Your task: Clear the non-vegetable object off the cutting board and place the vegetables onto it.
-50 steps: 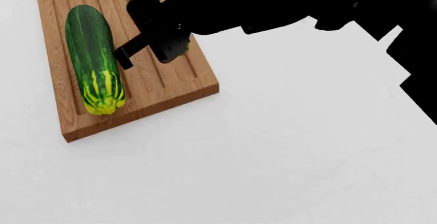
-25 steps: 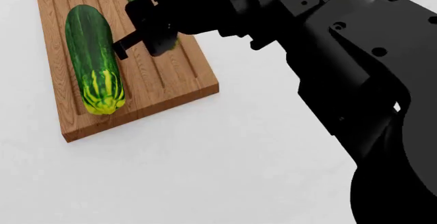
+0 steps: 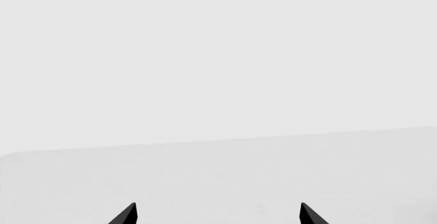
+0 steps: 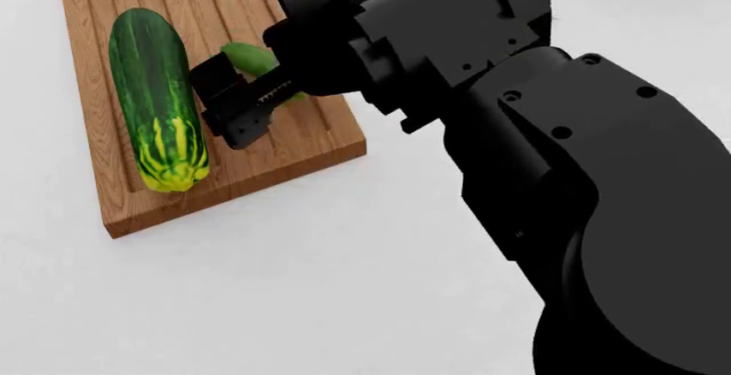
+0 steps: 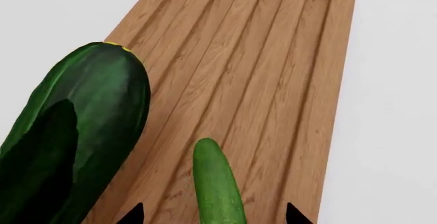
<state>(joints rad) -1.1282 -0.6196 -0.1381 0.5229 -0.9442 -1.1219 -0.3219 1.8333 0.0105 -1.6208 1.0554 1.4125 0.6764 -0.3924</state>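
Observation:
The cutting board (image 4: pixel 306 135) lies at the upper left of the head view. On it rests the large dark-green cucumber (image 4: pixel 154 92) with its yellow-striped end toward me. The small green cucumber (image 4: pixel 249 56) lies beside it on the board. My right gripper (image 4: pixel 225 105) hovers open just over the board. In the right wrist view the small cucumber (image 5: pixel 217 183) lies loose between the spread tips of the right gripper (image 5: pixel 215 215), beside the big cucumber (image 5: pixel 82 132) on the board (image 5: pixel 273 81). My left gripper (image 3: pixel 218 215) is open and holds nothing. The non-vegetable object is out of view.
My black right arm (image 4: pixel 549 178) fills the right half of the head view and reaches across to the board. White tabletop (image 4: pixel 286 289) surrounds the board. The left wrist view shows only a plain white surface (image 3: pixel 218 173).
The right gripper has drawn back along the board toward its near end, uncovering the small cucumber, which now lies on the board. The right arm fills more of the head view.

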